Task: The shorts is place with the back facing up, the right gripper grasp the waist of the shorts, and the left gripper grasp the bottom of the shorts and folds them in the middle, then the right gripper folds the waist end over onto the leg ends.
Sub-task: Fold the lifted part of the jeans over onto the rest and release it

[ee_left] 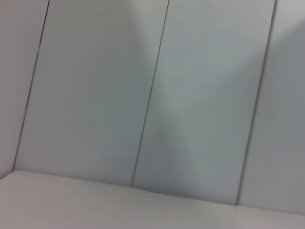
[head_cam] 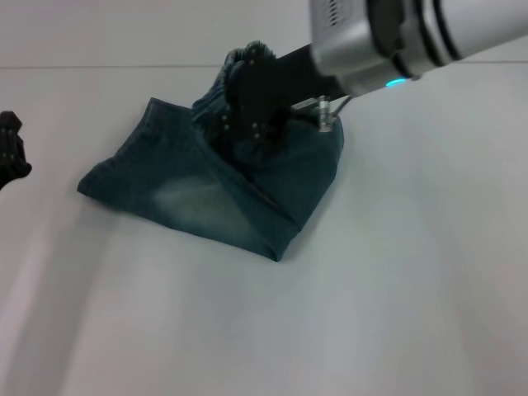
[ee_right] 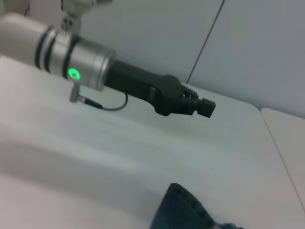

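Right gripper (head_cam: pixel 247 111), black two-fingered claw, clamps the ruffled denim waist (head_cam: pixel 239 70) above the faded blue-green shorts (head_cam: pixel 214 194); thin grip could slip mid-fold.

head and right wrist share the shorts (head_cam: pixel 206 194).

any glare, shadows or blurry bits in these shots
Head view: no hard glare; soft shadow under the shorts, and the right tool and its arm look blurred up close. Left wrist view: pale wall panels and a strip of white table top, evenly lit, a faint shadow down the middle. Right wrist view: the left tool is fairly clear, with a bright green light on its arm; the table nearby is smeared.
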